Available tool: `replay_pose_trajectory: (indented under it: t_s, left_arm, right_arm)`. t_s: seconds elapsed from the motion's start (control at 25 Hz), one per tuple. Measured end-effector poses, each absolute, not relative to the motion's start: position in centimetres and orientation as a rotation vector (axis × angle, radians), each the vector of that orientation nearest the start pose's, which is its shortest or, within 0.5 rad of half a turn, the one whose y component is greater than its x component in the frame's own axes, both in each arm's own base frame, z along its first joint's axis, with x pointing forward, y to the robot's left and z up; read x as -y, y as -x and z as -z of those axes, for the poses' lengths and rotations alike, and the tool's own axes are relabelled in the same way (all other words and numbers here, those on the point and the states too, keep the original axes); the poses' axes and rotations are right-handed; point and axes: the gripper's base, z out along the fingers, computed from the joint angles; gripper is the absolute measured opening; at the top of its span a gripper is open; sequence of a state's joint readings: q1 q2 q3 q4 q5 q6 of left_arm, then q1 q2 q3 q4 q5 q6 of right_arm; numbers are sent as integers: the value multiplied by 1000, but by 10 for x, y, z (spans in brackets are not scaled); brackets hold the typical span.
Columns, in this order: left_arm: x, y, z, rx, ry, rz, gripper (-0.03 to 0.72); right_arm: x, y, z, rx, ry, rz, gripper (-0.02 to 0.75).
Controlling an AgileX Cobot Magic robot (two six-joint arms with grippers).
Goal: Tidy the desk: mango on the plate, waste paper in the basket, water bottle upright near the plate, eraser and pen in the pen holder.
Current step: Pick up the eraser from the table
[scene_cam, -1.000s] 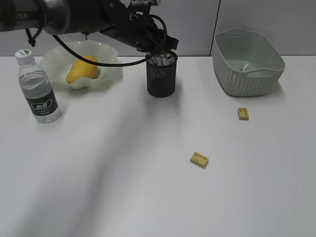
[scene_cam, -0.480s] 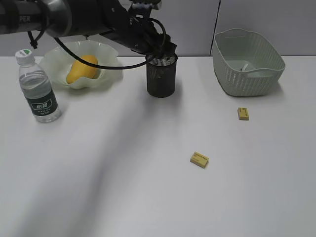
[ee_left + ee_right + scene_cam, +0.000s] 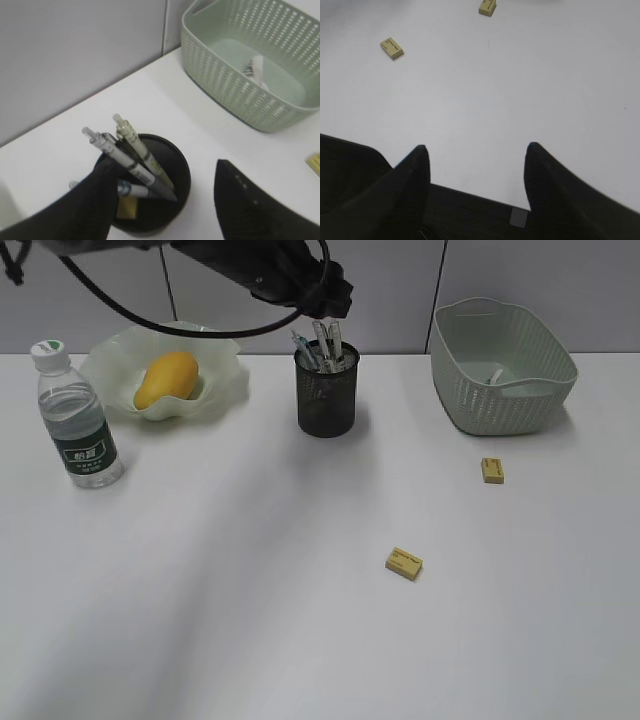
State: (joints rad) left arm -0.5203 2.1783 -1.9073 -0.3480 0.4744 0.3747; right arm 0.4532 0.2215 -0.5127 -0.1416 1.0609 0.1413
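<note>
Black mesh pen holder (image 3: pixel 326 392) at upper centre now has pens (image 3: pixel 131 161) in it. My left pincer (image 3: pixel 165 200) hangs just above with its jaws apart and empty, so I lift straight off. Two yellow erasers (image 3: pixel 404 563) lie on the counter (image 3: pixel 250 620), lower right. My right pincer (image 3: pixel 475 170), jaws apart and empty, should straddle one squarely.

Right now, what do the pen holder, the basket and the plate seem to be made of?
The pen holder looks like black metal wire mesh, matt: fine holes show through its wall. The basket seems moulded plastic, pale green and dull, with a regular woven-look pattern of slots. The plate is probably translucent plastic, perhaps glass: light passes through its wavy rim, which is slightly glossy.
</note>
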Motion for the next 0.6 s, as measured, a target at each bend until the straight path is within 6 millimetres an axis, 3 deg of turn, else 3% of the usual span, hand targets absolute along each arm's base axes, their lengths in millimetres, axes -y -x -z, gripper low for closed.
replay_pose_trajectory:
  t_s: [0.16, 0.4, 0.6]
  left_arm:
    - [259, -417, -280, -2214, -866, 405, 467]
    - [235, -380, -290, -2493, -1130, 282, 457]
    - [225, -368, -310, -2568, -1049, 267, 362]
  right_arm:
    - [-2, -30, -279, -2218, 360, -145, 477]
    - [-2, -30, -279, -2218, 360, -145, 477]
    - [-2, -30, -279, -2218, 360, -145, 477]
